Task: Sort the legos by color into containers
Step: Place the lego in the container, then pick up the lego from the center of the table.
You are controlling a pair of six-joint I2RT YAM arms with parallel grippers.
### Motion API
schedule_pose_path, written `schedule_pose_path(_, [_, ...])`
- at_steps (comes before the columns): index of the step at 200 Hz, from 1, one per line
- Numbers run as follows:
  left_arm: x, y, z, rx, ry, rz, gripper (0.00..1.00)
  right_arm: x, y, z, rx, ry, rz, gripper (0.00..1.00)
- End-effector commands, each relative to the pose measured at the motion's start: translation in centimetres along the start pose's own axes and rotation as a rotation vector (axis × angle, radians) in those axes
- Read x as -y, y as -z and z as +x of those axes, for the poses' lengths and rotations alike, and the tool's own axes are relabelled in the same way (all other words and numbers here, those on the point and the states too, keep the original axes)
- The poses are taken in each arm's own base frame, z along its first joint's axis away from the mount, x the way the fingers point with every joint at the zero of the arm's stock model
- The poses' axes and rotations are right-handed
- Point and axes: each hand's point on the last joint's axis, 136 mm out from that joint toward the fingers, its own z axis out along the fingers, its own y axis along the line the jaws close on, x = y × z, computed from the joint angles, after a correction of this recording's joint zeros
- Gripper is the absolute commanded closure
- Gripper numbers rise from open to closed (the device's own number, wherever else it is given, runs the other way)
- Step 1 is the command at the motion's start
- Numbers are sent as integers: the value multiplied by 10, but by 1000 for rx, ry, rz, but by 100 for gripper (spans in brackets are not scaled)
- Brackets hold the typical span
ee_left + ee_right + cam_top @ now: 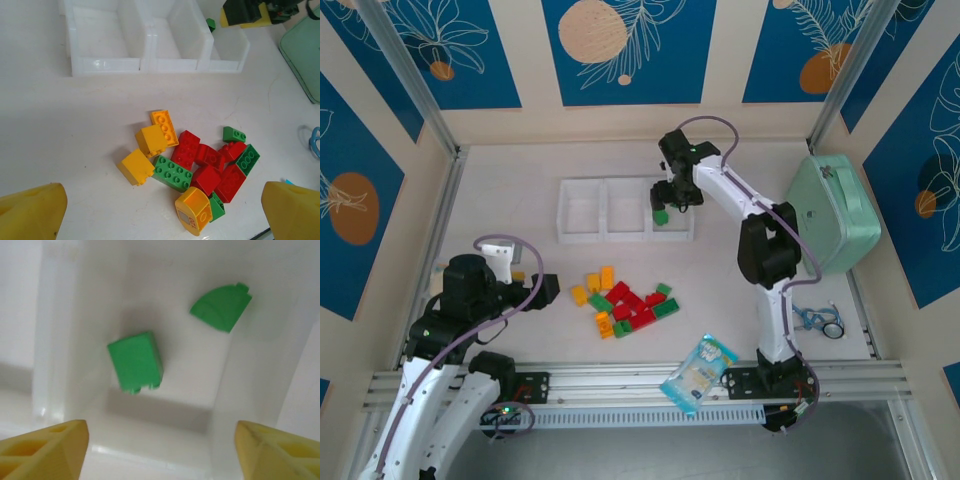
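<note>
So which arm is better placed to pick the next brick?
Probably the left. The left gripper is open and close to the pile of legos, facing it. The right gripper is open over the right-hand bin holding two green bricks, farther away.

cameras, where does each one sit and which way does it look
top external: fixed above and behind the arms, looking down on the table; both arms, the left hand and the right hand show.
left wrist: on the left arm, looking forward and down at the lego pile and the containers; its yellow fingertips at the bottom corners.
right wrist: on the right arm, looking down into one container at two green legos; its fingertips at the bottom.
shared: top and left wrist both show pile, containers, right hand.
</note>
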Motion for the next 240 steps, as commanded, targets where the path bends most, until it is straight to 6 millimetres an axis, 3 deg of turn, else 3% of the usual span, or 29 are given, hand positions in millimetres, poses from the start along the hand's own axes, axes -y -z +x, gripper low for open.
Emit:
schedule_pose_path(1, [2,2,0,0,-10,4,1,-20,42,15,43,-26,-82,15])
schedule_pose_path(20, [2,2,0,-1,-9,6,1,-30,56,37,38,-42,-133,11])
schedule_pose_path(43, [2,2,0,0,-9,6,1,-32,57,75,-19,-101,-141,10])
schedule_pose_path(90, [3,2,0,-2,-10,8,1,-49,42,152,-108,-309,-83,7])
schedule_pose_path(117, [4,2,0,0,-11,12,1,-54,24,181,-101,-501,-14,10])
schedule_pose_path(163, [8,5,0,13,-21,33,1,-51,4,189,-47,-679,61,23])
schedule_pose_path(240, [10,8,-2,33,-31,46,1,-65,-28,185,-100,-687,97,32])
